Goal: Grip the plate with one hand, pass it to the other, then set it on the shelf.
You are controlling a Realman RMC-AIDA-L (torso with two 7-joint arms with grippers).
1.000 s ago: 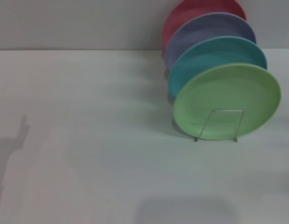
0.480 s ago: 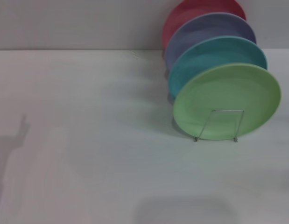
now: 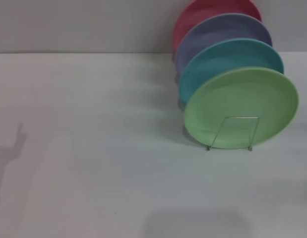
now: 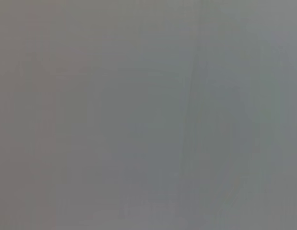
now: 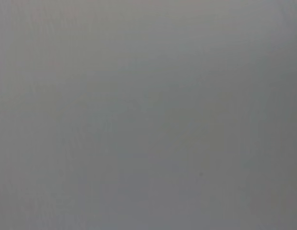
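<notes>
Plate (image 3: 241,106): round, matte light green, upright in thin wire shelf (image 3: 231,133); both tools unseen, state untellable.

White surface (image 3: 93,148) before me, bearing the wire shelf (image 3: 237,133) at my right, its feet resting directly on it.

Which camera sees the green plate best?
The head view: the light green plate stands upright at the front of the wire dish rack, fully visible. Both wrist views show only blank grey, no plate.
</notes>
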